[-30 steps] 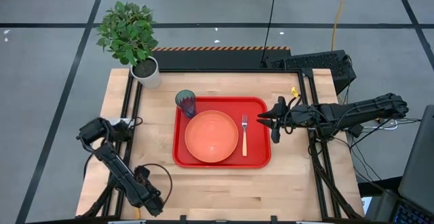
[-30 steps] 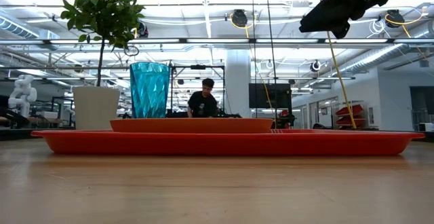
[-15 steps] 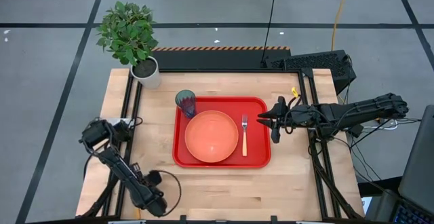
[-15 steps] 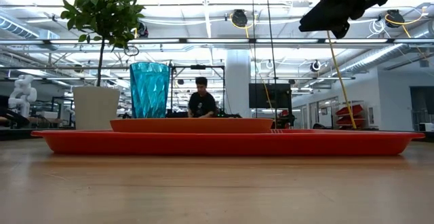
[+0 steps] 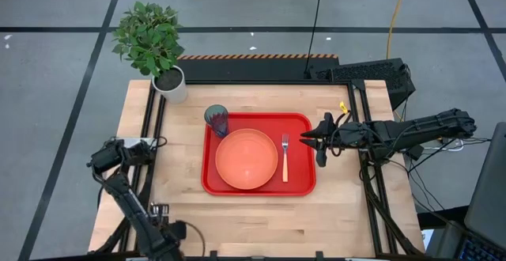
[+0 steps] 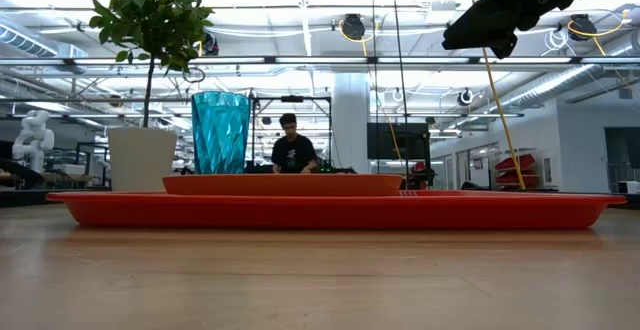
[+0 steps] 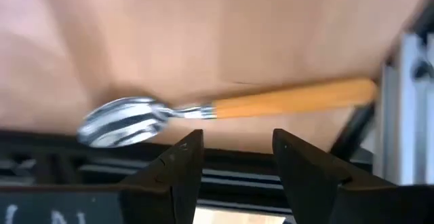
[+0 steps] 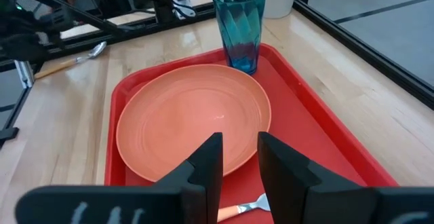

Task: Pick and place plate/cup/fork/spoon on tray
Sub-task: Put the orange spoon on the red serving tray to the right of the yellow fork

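At the counter's (image 5: 237, 213) near-left edge, the left claw (image 7: 234, 163), partly open and empty, hovers over the spoon (image 7: 224, 108): light, stiff, slippery; best pinched mid-handle.

No text, label, brand, number or sign can be read in these pictures; nothing written shows clearly on any object.

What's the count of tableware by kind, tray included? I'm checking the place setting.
Plate: 1
Cup: 1
Fork: 1
Spoon: 1
Tray: 1
Total: 5
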`<action>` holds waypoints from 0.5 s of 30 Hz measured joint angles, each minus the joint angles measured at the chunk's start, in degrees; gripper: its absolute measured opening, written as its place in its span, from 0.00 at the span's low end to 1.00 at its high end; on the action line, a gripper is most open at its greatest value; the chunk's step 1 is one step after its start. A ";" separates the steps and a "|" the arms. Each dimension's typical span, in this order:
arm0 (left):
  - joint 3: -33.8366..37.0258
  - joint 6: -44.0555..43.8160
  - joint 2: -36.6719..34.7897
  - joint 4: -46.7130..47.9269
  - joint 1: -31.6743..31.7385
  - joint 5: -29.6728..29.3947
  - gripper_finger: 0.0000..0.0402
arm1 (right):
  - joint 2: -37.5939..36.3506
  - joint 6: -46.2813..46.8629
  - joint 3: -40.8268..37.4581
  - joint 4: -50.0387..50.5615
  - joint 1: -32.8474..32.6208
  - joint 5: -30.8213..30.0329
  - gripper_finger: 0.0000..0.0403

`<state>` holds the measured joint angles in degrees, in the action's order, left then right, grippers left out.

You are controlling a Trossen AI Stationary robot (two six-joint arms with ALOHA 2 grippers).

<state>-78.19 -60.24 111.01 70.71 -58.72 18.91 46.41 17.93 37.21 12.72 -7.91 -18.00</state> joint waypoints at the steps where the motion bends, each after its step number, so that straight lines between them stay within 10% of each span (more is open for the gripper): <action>1: -0.01 0.17 0.01 -0.75 -0.94 -0.10 0.45 | 0.00 0.00 0.00 0.14 -0.02 0.03 0.21; 15: 1.45 -3.25 -0.01 -2.06 -5.20 -0.85 0.45 | 0.02 0.92 0.00 0.38 -0.06 0.09 0.21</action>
<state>-76.74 -63.50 111.00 68.65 -63.92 18.07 46.43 18.85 37.21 13.10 -7.97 -17.91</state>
